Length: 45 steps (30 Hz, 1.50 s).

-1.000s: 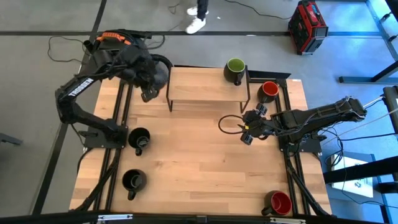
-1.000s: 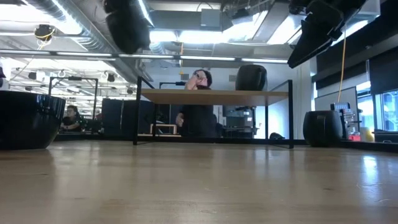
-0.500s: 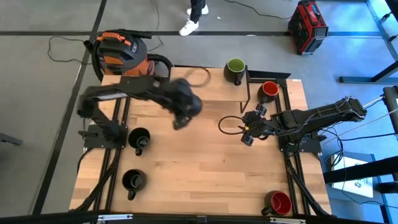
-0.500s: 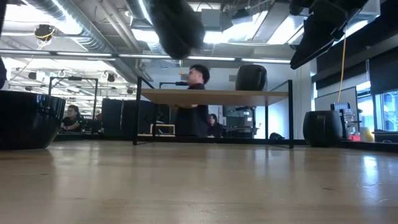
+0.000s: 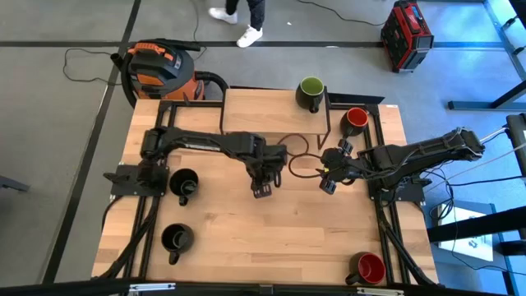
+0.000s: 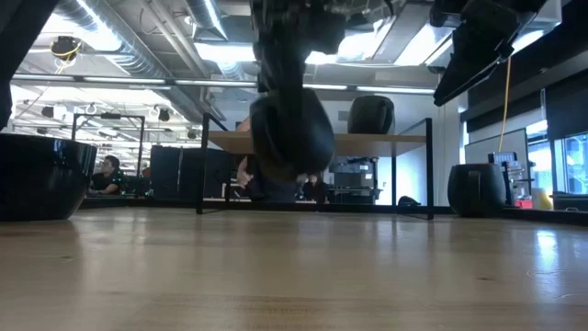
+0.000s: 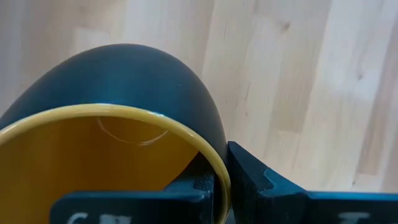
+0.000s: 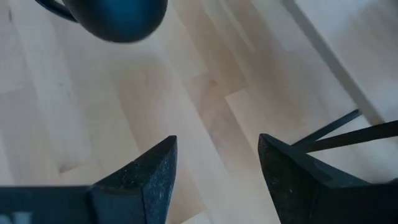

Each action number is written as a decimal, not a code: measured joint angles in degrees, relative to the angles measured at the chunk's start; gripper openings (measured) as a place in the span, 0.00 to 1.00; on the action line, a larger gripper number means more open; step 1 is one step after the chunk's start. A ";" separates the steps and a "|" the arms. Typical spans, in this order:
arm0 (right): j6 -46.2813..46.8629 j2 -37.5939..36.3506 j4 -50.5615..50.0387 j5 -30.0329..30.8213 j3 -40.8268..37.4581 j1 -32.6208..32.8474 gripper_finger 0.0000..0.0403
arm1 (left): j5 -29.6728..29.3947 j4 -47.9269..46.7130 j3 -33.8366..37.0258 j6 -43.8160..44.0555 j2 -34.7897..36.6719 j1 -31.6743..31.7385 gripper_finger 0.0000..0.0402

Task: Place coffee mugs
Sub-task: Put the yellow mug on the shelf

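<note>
Holding the black mug with the yellow-orange inside [image 7: 118, 134] by its rim, my left gripper [image 5: 262, 179] has its fingers clamped on the mug wall, one inside and one outside, and the mug hangs clear of the light wooden table [image 5: 246, 238], in front of the low wooden shelf on black legs [image 5: 271, 111]. That shelf is my landmark. On its right end sits the black mug with the green inside [image 5: 311, 93]; just off that end, down on the table, stands a black mug with a red inside [image 5: 354, 120]. Well forward of the shelf, two all-black mugs [image 5: 183, 182] wait at the left edge, and a second red-lined mug [image 5: 369, 267] waits at the front right corner. My right gripper [image 5: 326, 176] idles near the shelf's right leg, fingers apart and empty. I judge one mug placed, perhaps two; I can't tell whether the red one counts. One is in transit and three are left.
</note>
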State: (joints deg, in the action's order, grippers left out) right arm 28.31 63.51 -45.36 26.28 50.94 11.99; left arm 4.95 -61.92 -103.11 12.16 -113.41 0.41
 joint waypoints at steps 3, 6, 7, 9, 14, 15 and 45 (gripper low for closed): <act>2.00 0.00 -1.16 -0.45 0.00 -0.01 0.53 | 0.16 1.24 0.02 0.09 -3.06 -0.16 0.04; 4.67 0.00 -3.17 -0.43 0.00 0.00 0.53 | 1.65 2.30 0.00 -0.15 -5.07 0.09 0.04; 4.78 0.00 -3.50 -0.43 0.00 0.00 0.53 | 2.68 2.34 0.00 -0.10 -5.62 0.13 0.04; 4.93 0.00 -4.17 -0.45 0.00 0.00 0.53 | 3.81 2.31 0.00 -0.09 -6.80 0.09 0.04; 5.12 -0.02 -4.23 -0.43 0.00 0.00 0.53 | 5.31 2.89 -0.18 0.13 -7.84 0.07 0.06; 5.12 -0.02 -4.21 -0.43 0.00 0.00 0.53 | 5.42 3.19 -0.18 0.22 -7.84 0.12 0.07; 5.93 0.00 -4.09 -1.89 0.00 0.00 0.53 | 3.21 7.86 -2.78 -32.30 -2.06 6.99 0.32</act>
State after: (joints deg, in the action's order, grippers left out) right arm 34.24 63.51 -49.45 24.39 50.94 11.99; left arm 8.16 -54.06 -105.89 -20.14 -115.47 7.41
